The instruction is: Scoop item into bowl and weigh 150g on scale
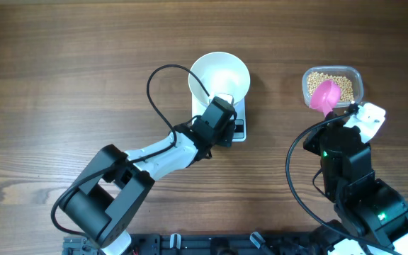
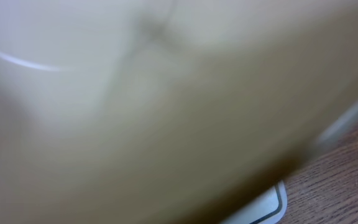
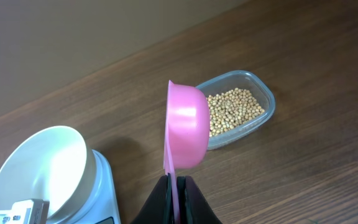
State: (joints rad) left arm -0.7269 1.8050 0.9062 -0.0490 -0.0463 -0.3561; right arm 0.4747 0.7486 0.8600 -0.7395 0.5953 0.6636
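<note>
Right fingers [image 3: 158,205] clamp pink scoop [image 3: 185,127]; left fingers [image 3: 23,211] apparently pinch bowl [image 1: 211,71]; brown wooden table [image 1: 62,71].

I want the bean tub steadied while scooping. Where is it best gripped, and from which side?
Probably the tub's thin rim, pinched from above at the end the pink scoop leaves uncovered, one finger inside, one outside: it is low, open-topped and thin-walled.

- One scale [image 1: 239,131] on the worktop [image 1: 62,85].
- One white bowl [image 1: 219,76], on the scale.
- One clear tub [image 1: 360,83], right of the scale.
- One pink scoop [image 1: 326,94], right of the scale.
- Beans [image 1: 338,76]: too many to count.
- Two arms: left arm [image 1: 161,156], right arm [image 1: 346,166].
</note>
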